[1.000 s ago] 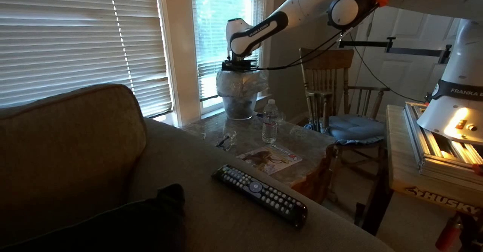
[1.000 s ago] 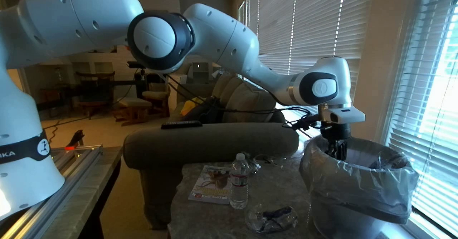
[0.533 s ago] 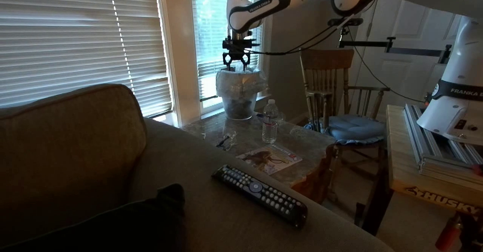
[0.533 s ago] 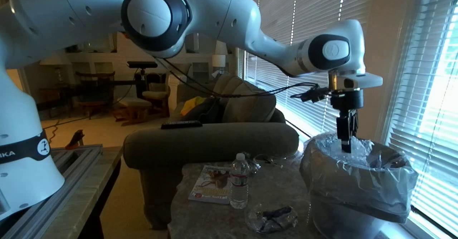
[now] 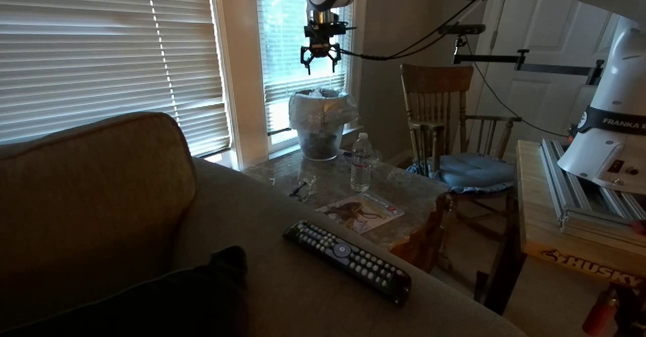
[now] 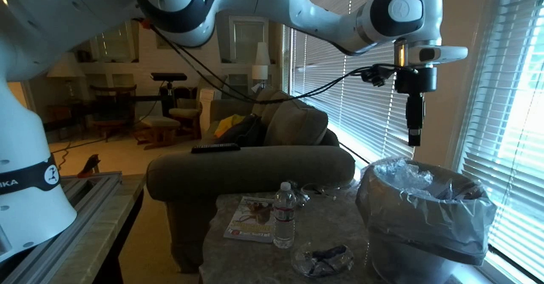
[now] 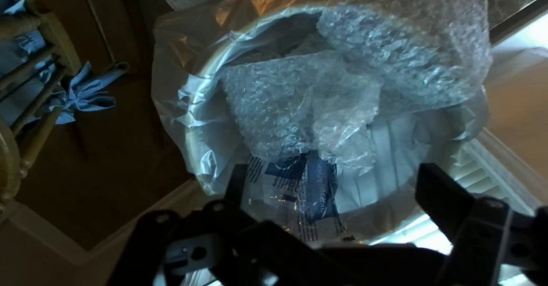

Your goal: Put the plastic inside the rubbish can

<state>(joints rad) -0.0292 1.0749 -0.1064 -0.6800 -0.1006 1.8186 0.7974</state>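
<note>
While the gripper (image 5: 321, 70) hangs with jaws spread wide, the crumpled bubble-wrap plastic (image 7: 274, 102) lies below them inside the rubbish can (image 6: 408, 256), part of it draped across the can's rim.

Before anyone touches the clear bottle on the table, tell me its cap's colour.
White; the cap shows best in an exterior view.
</note>
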